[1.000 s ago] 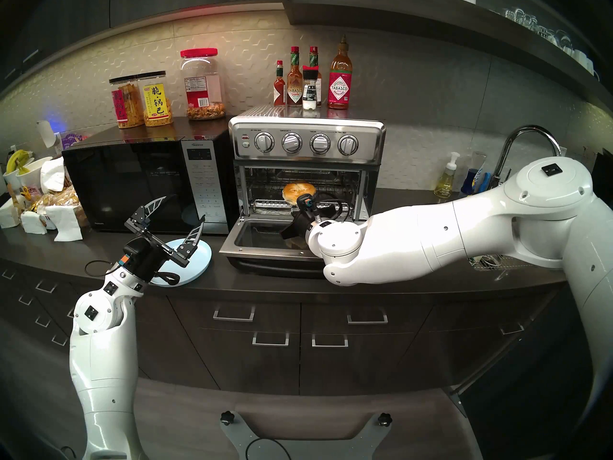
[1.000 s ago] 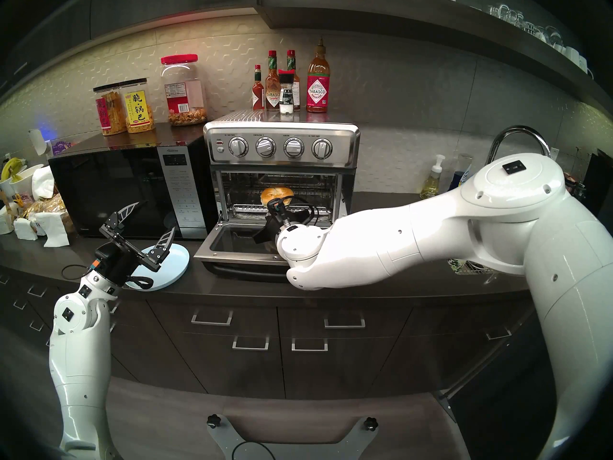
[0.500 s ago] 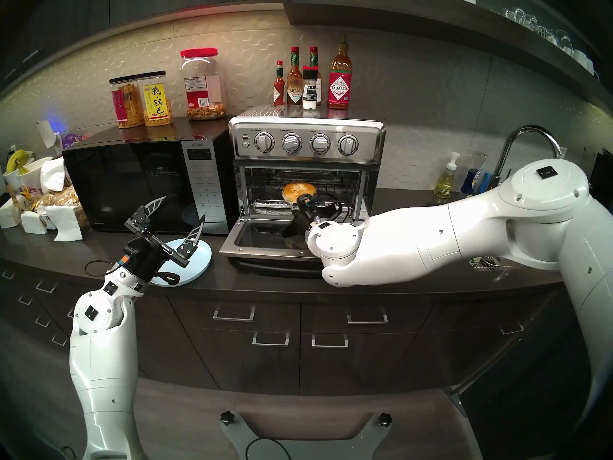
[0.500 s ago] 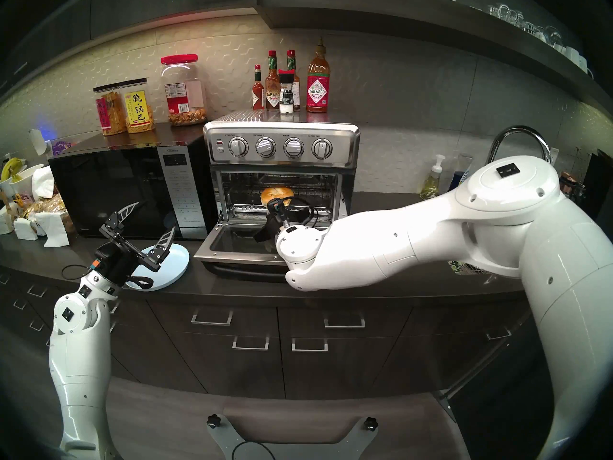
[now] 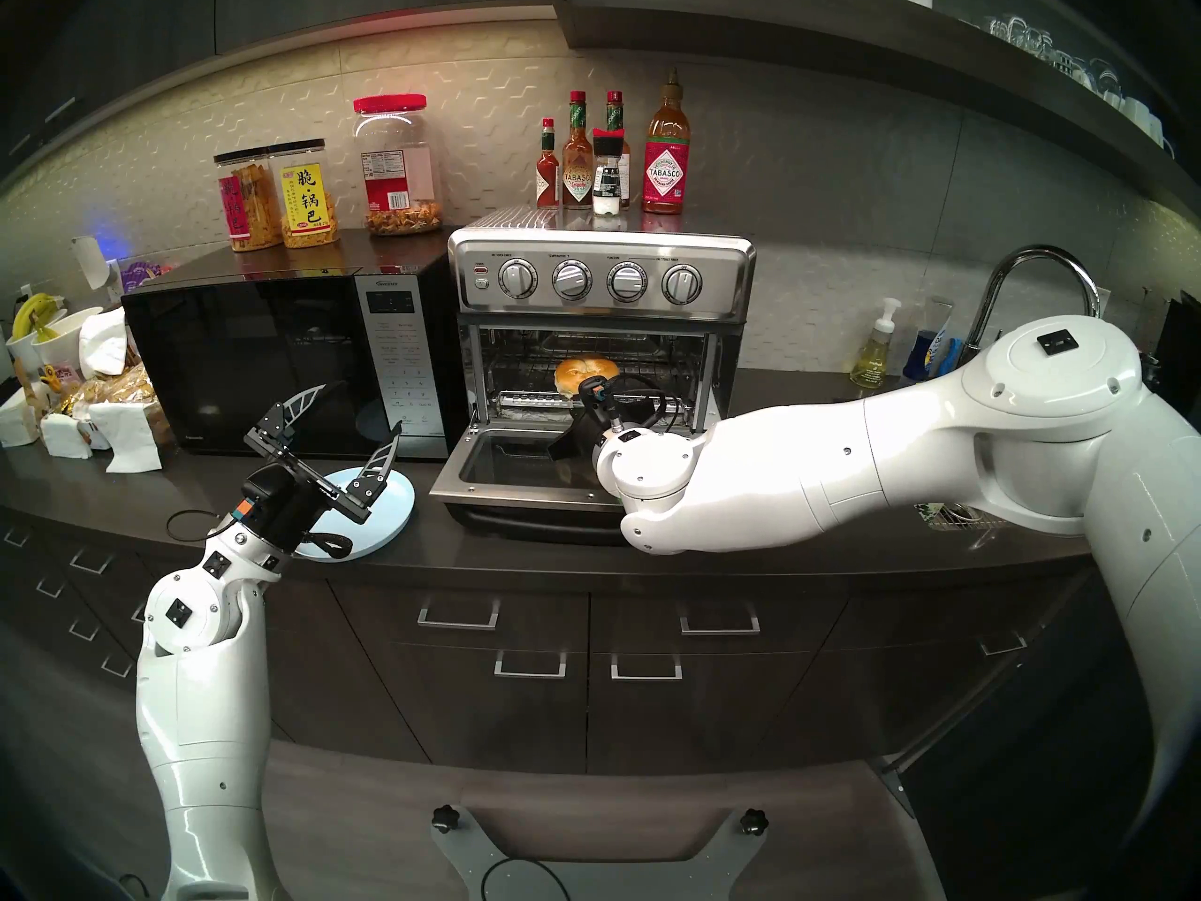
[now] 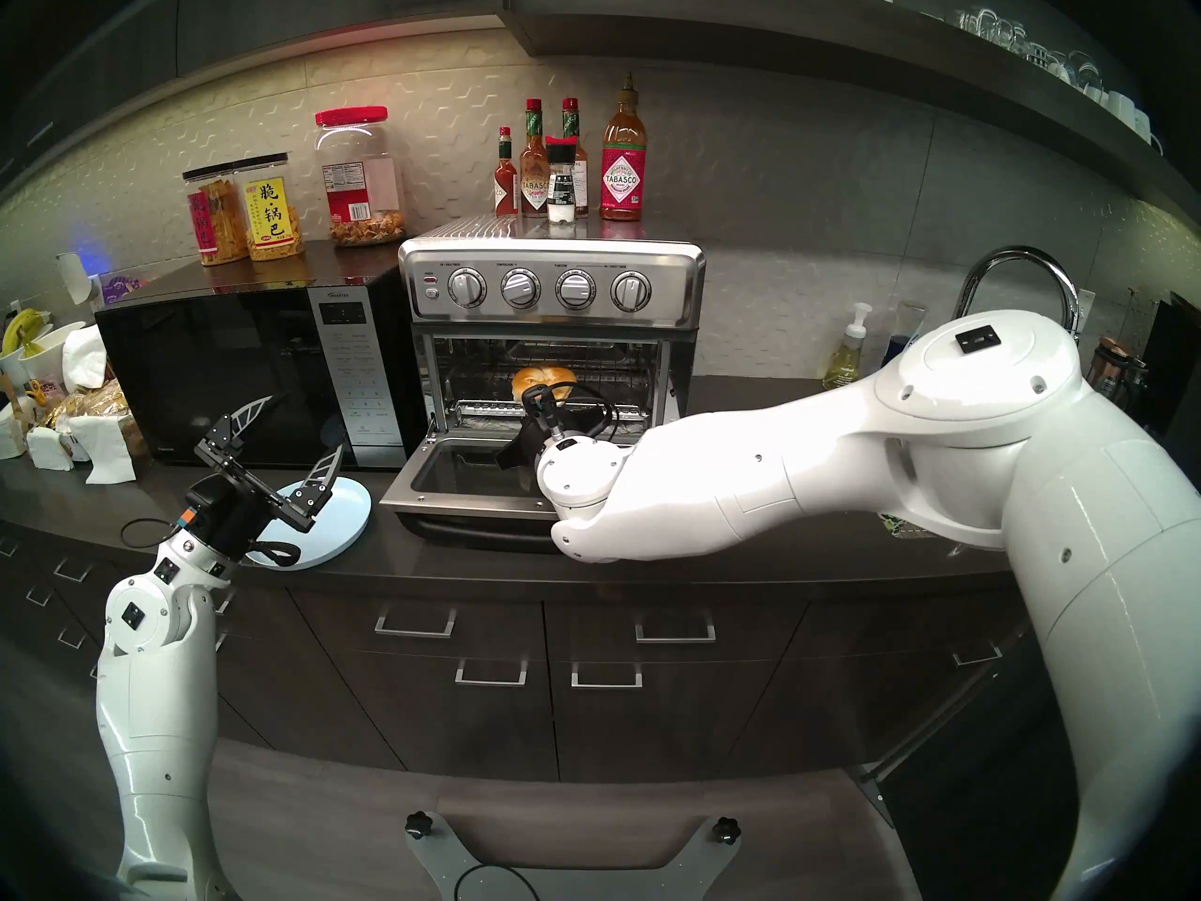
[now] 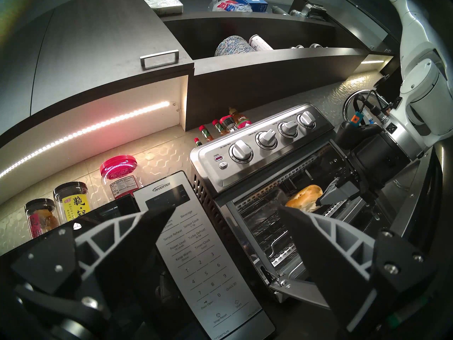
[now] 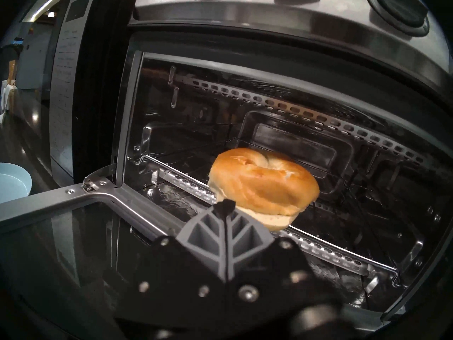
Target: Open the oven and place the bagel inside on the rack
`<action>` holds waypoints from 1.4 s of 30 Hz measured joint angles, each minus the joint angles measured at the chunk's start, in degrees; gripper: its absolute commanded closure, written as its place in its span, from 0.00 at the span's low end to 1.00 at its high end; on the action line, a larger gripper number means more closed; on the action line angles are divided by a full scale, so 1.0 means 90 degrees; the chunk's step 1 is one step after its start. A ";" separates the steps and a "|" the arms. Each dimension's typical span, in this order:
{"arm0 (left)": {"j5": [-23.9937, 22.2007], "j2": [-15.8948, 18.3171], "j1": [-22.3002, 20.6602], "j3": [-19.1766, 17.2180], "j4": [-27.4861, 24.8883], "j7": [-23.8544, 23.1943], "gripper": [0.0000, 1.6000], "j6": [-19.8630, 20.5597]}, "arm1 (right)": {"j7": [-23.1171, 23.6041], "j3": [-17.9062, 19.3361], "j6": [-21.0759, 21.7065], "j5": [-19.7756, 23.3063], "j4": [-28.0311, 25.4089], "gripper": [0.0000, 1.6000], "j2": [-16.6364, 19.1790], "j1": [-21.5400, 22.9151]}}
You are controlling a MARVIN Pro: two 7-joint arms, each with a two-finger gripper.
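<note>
Right gripper (image 8: 224, 204) fully closed, empty, tips at bagel (image 8: 263, 185) edge. Bagel on rack (image 8: 343, 252) inside open toaster oven (image 5: 604, 275). Left gripper (image 5: 344, 425) wide open, empty. Nearby: INVERTER microwave (image 7: 196, 246), TABASCO bottle (image 5: 666, 158).

The right arm's white wrist housing (image 5: 650, 474) has slid slightly toward 9 o'clock in the head views, and its elbow housing (image 5: 1053, 386) likewise, uncovering more of the faucet (image 5: 1040, 275) at 3 o'clock.

"TABASCO" on bottle (image 5: 667, 171); "INVERTER" on microwave (image 7: 208, 246).
</note>
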 measured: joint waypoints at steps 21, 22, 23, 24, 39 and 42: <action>0.0000 0.0000 0.0000 0.0000 0.0000 0.0000 0.00 0.0000 | 0.0019 0.0009 -0.0004 0.0109 0.0737 1.00 -0.0316 -0.0158; 0.0000 0.0000 0.0000 0.0000 0.0000 0.0000 0.00 0.0000 | 0.0036 0.0011 -0.0003 0.0120 0.0797 1.00 -0.0343 -0.0174; 0.0000 0.0000 0.0000 0.0000 0.0000 0.0000 0.00 0.0000 | 0.0053 0.0013 -0.0001 0.0130 0.0850 1.00 -0.0367 -0.0187; 0.0000 0.0000 0.0000 -0.0001 0.0000 0.0000 0.00 0.0000 | 0.0063 0.0015 0.0000 0.0136 0.0880 1.00 -0.0380 -0.0194; 0.0000 -0.0001 0.0000 -0.0001 0.0000 0.0000 0.00 0.0000 | 0.0311 0.0023 0.0025 0.0248 0.1721 1.00 -0.0753 -0.0434; 0.0000 -0.0001 0.0000 -0.0001 0.0000 0.0000 0.00 0.0000 | 0.0316 0.0030 0.0017 0.0235 0.1877 1.00 -0.0835 -0.0479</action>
